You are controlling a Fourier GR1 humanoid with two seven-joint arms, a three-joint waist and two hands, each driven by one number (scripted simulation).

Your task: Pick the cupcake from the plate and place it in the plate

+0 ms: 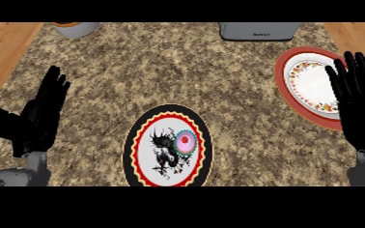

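The cupcake (185, 140), pink-topped with a teal frill, sits on the black-rimmed plate (133, 147), right of that plate's middle, beside a dark dragon-like figure painted on the white centre. This plate lies on the speckled worktop (178, 72) between the two hands, lower than both sets of fingertips and well apart from them.

The left hand (41, 111) stands open at the view's left edge, its fingers (53, 84) straight and pointing up, holding nothing. The right hand (351, 101) is open too, its fingers (349, 72) straight and spread, lying over the right part of the red-rimmed plate (285, 77), whose white centre carries a floral ring; whether they touch it cannot be told.

Beyond the fingertips, at the far edge, a grey appliance (259, 30) stands nearer the right hand, and a pale bowl (74, 28) nearer the left.
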